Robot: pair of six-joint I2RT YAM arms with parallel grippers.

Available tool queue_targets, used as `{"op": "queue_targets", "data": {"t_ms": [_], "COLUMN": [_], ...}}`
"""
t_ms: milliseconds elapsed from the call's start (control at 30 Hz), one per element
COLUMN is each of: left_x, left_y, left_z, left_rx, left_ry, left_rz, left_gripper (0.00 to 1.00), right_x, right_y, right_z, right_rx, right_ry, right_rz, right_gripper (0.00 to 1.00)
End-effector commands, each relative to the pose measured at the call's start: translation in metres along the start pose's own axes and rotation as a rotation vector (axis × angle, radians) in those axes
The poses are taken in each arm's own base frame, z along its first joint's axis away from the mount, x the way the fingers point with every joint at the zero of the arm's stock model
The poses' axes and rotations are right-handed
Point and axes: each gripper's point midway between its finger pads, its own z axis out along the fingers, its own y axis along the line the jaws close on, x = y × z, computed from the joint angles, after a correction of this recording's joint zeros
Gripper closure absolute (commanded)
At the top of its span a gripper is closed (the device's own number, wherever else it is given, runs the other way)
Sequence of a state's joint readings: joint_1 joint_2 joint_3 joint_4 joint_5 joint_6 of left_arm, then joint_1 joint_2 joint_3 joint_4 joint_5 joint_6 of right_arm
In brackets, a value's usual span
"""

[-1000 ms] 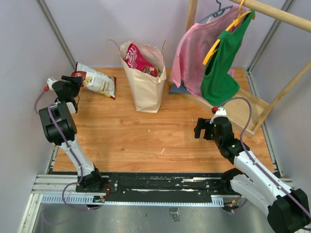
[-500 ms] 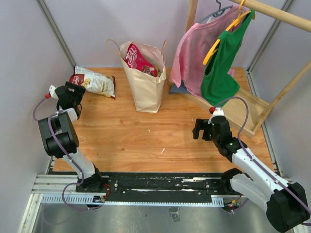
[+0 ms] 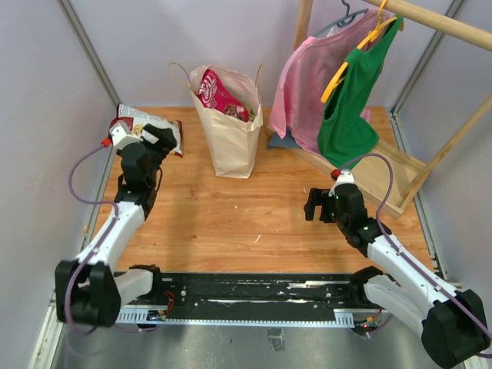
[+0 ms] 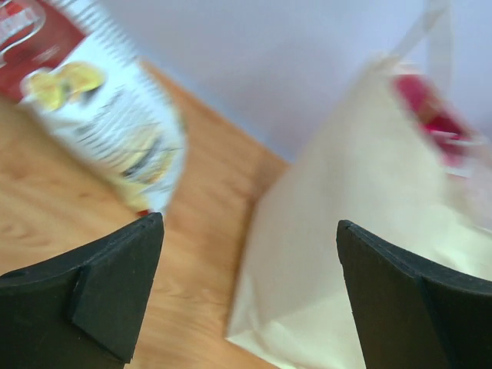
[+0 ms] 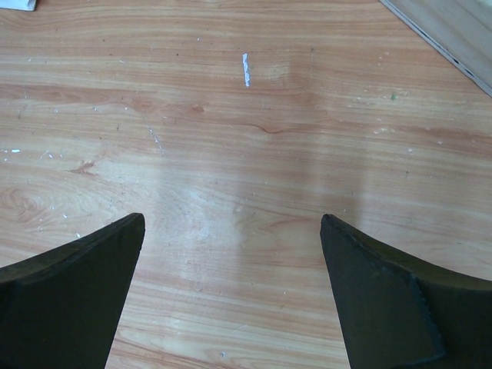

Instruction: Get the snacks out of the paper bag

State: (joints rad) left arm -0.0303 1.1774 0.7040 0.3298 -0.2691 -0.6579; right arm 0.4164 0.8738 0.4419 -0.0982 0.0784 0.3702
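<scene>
The tall tan paper bag (image 3: 231,142) stands upright at the back of the wooden table (image 3: 231,215), and a magenta snack packet (image 3: 218,95) pokes out of its open top. To its left a red-white snack packet (image 3: 141,122) lies flat on the table, partly hidden behind my left gripper (image 3: 164,136). The left wrist view is blurred: the left gripper (image 4: 250,223) is open and empty, with the red-white packet (image 4: 104,115) at upper left and the bag (image 4: 361,238) at right. My right gripper (image 3: 311,206) hangs open over bare wood (image 5: 238,138) at mid-right, holding nothing.
A pink shirt (image 3: 307,84) and a green shirt (image 3: 350,115) hang on a wooden rack (image 3: 388,173) at the back right. Grey walls close in the left, back and right sides. A metal rail (image 3: 254,296) carries both arm bases along the near edge.
My left gripper has opened and let go of the red-white packet, which now lies on the table. The left arm has swung right toward the bag. The right arm barely moved.
</scene>
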Motion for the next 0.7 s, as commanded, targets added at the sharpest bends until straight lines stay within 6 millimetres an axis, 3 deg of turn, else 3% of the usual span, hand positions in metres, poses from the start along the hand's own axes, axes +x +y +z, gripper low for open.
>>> {"op": "queue_targets", "data": {"t_ms": [0,100,167,267,467,567,667], "left_x": [-0.035,-0.052,-0.050,-0.050,-0.051,-0.030,-0.017], "left_y": [-0.055,-0.118,-0.156,-0.197,-0.232,-0.243,-0.243], "left_z": [-0.038,-0.048,-0.049,-0.041,-0.002,0.014,0.028], "left_rx": [0.136,0.310,0.392,0.447,0.429,0.447,0.420], "left_ry": [-0.106,-0.058,0.005,0.051,0.125,0.236,0.283], "left_rz": [0.120,0.200,0.289,0.375,0.473,0.505,0.519], "left_gripper": [0.03,0.11,0.13,0.13,0.13,0.15,0.26], "right_x": [-0.004,0.000,0.002,0.004,0.001,0.000,0.001], "right_y": [0.006,0.006,0.006,0.005,0.000,-0.003,-0.005], "right_z": [-0.003,-0.003,-0.004,-0.005,-0.015,-0.019,-0.020], "right_rx": [-0.021,-0.026,-0.028,-0.030,-0.013,-0.005,0.001], "right_ry": [-0.027,-0.020,-0.019,-0.023,-0.057,-0.081,-0.084], "right_rz": [0.015,0.019,0.022,0.029,0.035,0.035,0.033], "right_gripper": [0.02,0.02,0.02,0.02,0.02,0.02,0.02]}}
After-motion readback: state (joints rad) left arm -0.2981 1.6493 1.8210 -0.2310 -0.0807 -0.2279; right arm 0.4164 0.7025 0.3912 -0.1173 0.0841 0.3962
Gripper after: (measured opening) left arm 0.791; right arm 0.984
